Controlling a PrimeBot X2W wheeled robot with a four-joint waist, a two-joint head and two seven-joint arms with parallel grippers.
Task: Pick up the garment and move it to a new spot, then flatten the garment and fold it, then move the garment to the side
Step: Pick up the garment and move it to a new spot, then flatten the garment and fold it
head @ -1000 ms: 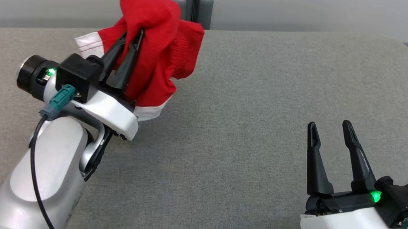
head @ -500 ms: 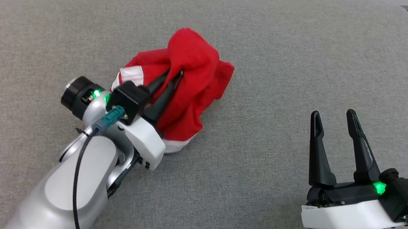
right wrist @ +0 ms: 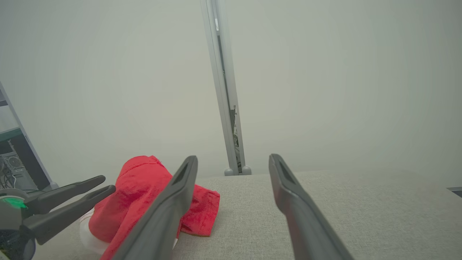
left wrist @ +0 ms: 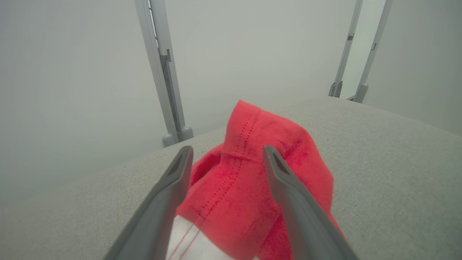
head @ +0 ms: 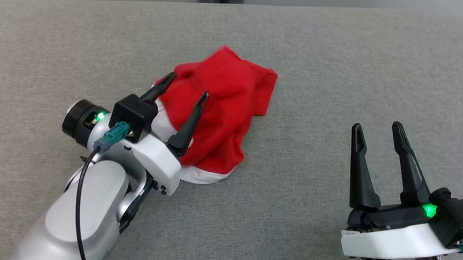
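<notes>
Garment: the garment lies as a crumpled red-and-white heap mid-cushion; in the head view its long axis runs roughly 1 to 7 o'clock.
Bearing: at 2 to 3 o'clock from the left gripper; at 9 to 10 o'clock from the right gripper, well apart.
Nearer arm: left.
Left jaws: spread wide, straddling the heap, gripping nothing.
Right jaws: wide apart, empty.

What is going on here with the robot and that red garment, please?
The robot is working on a red garment with white trim, which lies in a crumpled heap on the grey padded surface. The left gripper is at the heap with its fingers spread open, not pinching the cloth. The right gripper hovers open off to the side, apart from the garment. Flattening and folding are not yet done.
</notes>
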